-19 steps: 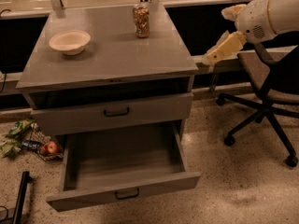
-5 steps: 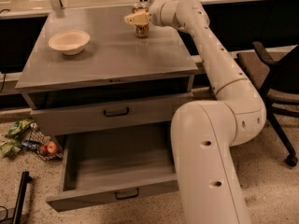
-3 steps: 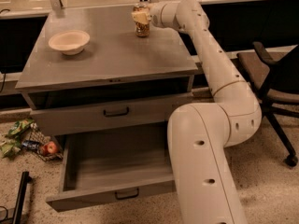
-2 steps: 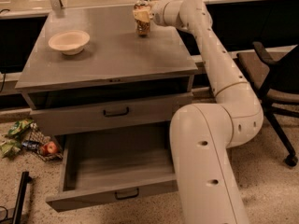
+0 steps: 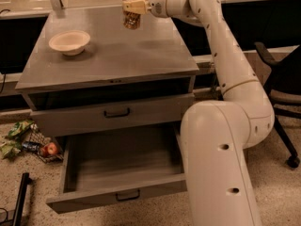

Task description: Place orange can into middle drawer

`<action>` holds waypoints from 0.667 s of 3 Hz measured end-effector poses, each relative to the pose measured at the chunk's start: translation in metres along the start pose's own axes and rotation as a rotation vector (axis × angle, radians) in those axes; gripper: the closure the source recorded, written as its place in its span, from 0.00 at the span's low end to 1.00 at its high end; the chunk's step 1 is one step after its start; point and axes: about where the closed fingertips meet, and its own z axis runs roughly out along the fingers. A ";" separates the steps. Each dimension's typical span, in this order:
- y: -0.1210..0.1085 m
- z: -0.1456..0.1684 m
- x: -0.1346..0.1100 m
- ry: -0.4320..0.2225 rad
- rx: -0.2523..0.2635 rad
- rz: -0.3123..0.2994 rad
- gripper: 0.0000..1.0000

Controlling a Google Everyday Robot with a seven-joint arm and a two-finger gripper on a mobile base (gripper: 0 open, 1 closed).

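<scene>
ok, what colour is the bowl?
The bowl is cream, camera view; the pincer holds the orange can above the tabletop.

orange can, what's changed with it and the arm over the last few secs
The gripper came in from the right of the cabinet, closed on the orange can at the back of the top, and has now raised it just off the surface, slightly leftward. Unchanged: the cream bowl sits where it was, the middle drawer is pulled open, the upper drawer shut.

Gripper (image 5: 133,5) with orange can (image 5: 132,20) over cabinet top (image 5: 117,58); middle drawer (image 5: 94,199) open below, arm (image 5: 221,164) at its right
</scene>
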 end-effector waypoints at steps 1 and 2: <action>0.050 0.001 -0.003 0.022 -0.141 0.067 1.00; 0.051 0.001 -0.003 0.022 -0.141 0.067 1.00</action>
